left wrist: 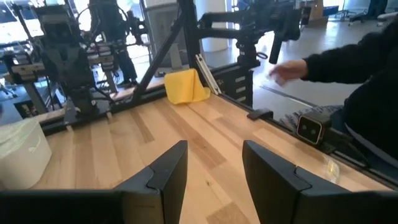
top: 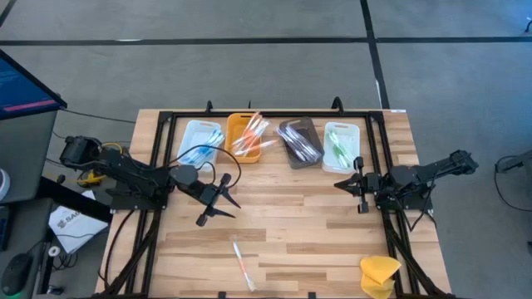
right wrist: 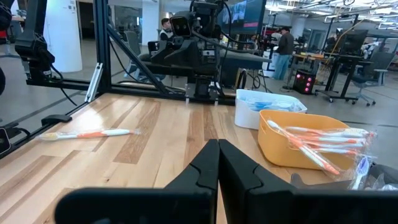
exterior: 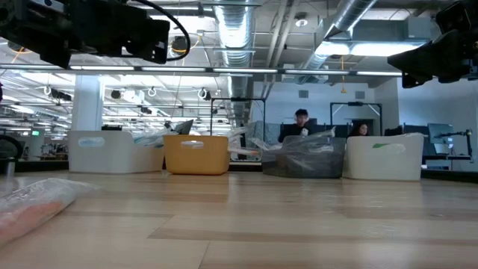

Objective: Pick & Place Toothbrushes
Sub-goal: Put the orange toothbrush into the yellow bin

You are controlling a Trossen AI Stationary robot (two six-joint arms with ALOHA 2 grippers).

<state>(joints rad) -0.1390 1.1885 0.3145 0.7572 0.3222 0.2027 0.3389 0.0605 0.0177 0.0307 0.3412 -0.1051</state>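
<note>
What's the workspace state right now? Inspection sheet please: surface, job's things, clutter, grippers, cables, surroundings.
Surface: wooden table, inside a black frame.
Job's things: four trays in a row at the far edge, toothbrushes in each: white tray blue ones, orange tray orange-white ones, dark tray, second white tray green ones. One loose toothbrush lies near the front edge.
Clutter: yellow cloth at the front right corner.
Grippers: left gripper open, empty, above the table; right gripper shut, empty.
Cables: black cable looping off the left arm.
Surroundings: person's sleeve in the left wrist view; people seated behind.
</note>
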